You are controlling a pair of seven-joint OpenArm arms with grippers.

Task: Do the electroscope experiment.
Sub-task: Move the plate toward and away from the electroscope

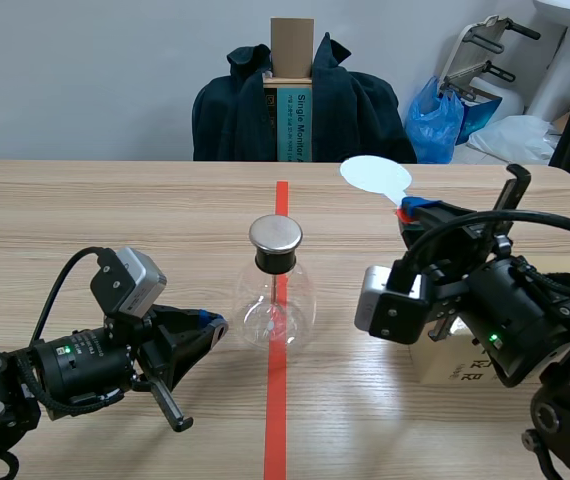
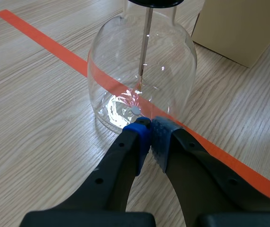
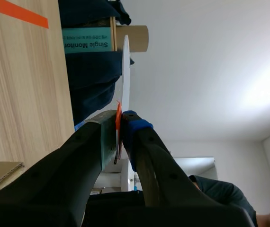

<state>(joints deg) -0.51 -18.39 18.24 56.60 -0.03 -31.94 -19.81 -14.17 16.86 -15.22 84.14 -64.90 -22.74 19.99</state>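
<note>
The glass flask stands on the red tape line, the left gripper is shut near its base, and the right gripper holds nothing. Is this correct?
Only the last part is wrong: the right gripper is shut on a white paddle, as the right wrist view shows. The glass flask and the left gripper are as you say.

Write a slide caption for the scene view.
Right gripper holds a pale disc aloft; shut left gripper lies by the flask base.

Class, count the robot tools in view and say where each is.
2. The left tool is shut, low at the base of the flask; the right tool, raised to the flask's right, is shut on a white paddle.
</note>
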